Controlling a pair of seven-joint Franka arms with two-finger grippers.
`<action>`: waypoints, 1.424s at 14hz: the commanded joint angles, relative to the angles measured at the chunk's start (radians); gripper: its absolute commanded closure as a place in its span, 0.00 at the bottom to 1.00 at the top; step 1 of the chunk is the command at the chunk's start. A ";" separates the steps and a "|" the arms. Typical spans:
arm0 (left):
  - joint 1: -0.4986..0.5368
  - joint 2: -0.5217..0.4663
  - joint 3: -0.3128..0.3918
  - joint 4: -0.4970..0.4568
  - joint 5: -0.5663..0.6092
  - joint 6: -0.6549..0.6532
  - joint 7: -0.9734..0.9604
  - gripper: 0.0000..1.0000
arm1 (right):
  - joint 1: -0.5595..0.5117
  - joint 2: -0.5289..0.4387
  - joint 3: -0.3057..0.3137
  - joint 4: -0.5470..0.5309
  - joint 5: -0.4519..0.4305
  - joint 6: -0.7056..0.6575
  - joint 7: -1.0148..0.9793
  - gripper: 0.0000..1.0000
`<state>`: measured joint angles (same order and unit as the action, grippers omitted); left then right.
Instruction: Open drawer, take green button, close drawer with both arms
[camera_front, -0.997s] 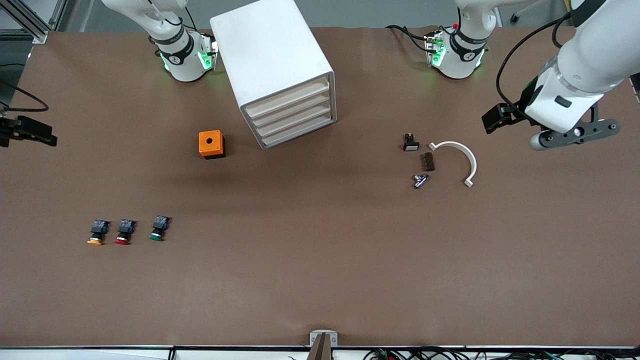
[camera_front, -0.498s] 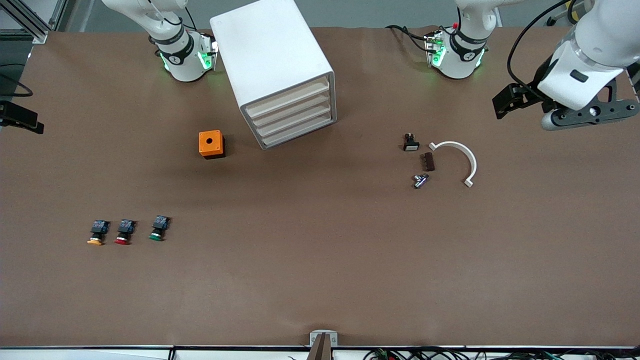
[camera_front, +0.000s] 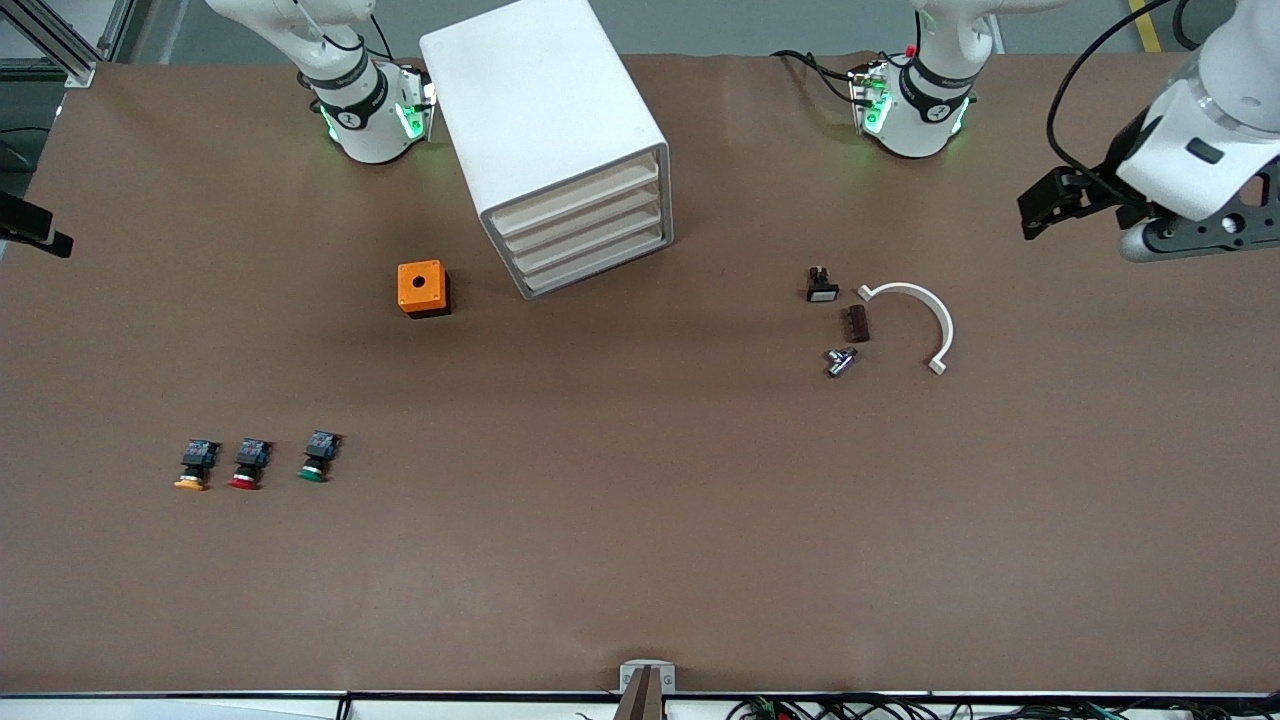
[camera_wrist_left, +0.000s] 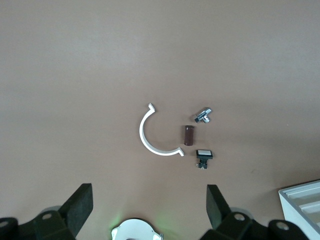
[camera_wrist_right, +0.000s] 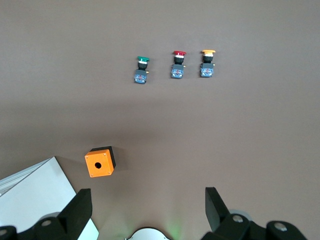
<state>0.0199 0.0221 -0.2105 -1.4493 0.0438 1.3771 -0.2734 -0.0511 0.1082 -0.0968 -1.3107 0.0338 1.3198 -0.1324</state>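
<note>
The left gripper (camera_wrist_left: 147, 212) hangs high over the left arm's end of the table (camera_front: 640, 560), fingers (camera_wrist_left: 80, 207) spread wide and empty. Below it lie a white curved clip (camera_wrist_left: 150, 137), a brown block (camera_wrist_left: 188, 135), a metal fitting (camera_wrist_left: 203, 115) and a small black switch (camera_wrist_left: 203, 156).

The right gripper (camera_wrist_right: 145, 212) hangs high over the right arm's end, likewise spread and empty. Below it sit an orange box (camera_wrist_right: 100, 162) and the white cabinet (camera_front: 545, 140), whose lowest drawer (camera_front: 600, 262) is closed. Farther out stands the button (camera_wrist_right: 142, 69) with the green cap, beside a red-capped button (camera_wrist_right: 177, 64) and an orange-capped button (camera_wrist_right: 207, 63).
</note>
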 joint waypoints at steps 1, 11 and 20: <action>-0.003 -0.059 0.017 -0.065 -0.010 0.031 0.020 0.00 | 0.011 -0.082 0.008 -0.118 -0.017 0.068 -0.006 0.00; 0.003 -0.096 0.097 -0.109 -0.033 0.120 0.155 0.00 | 0.030 -0.219 0.008 -0.311 -0.003 0.214 0.005 0.00; -0.009 -0.071 0.129 -0.093 -0.059 0.111 0.165 0.00 | 0.027 -0.219 0.005 -0.312 -0.034 0.202 -0.023 0.00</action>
<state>0.0144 -0.0496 -0.0846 -1.5451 -0.0117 1.4821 -0.1160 -0.0252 -0.0853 -0.0893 -1.5948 0.0137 1.5193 -0.1417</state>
